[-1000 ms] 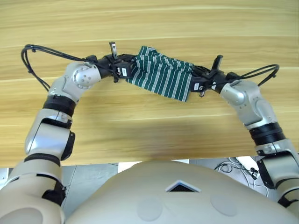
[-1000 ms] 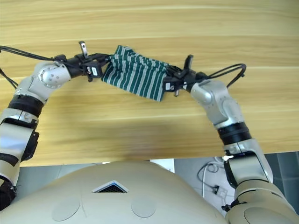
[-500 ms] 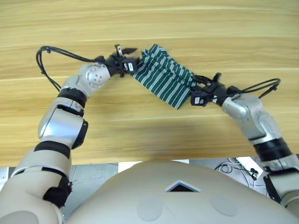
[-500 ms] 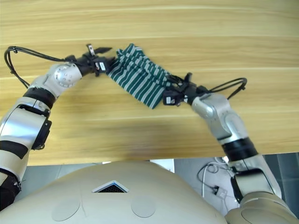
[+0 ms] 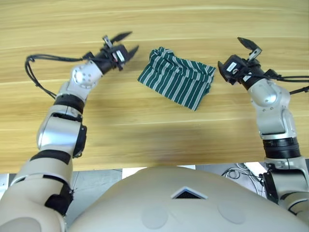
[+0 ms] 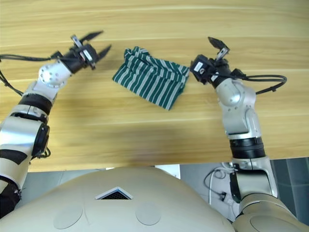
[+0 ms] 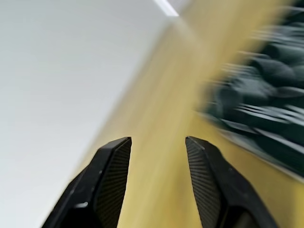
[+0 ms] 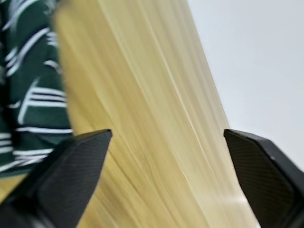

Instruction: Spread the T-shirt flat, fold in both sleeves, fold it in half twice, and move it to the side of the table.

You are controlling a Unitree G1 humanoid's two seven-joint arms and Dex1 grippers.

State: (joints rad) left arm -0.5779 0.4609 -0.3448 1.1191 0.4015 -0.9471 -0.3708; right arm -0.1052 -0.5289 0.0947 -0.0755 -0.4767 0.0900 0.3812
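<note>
T-shirt (image 5: 176, 81): striped cloth — soft, matt, rumpled
Table (image 5: 145, 126): smooth wood, faint sheen
Left gripper fingers (image 7: 113, 176): black, ribbed, matt

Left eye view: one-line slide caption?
Folded green-striped T-shirt lies on the wooden table between the open left gripper and open right gripper, neither touching it.

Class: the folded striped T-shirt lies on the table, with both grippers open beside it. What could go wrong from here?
1. The T-shirt lies skewed and rumpled, with loose layers at its right end, so it may slacken open.
2. It sits between the arms on the table, not at a side. Pushing it there could undo the folds.
3. The jaws of both arms stand open, clear of the cloth. A fresh grasp may catch only the top layer.
</note>
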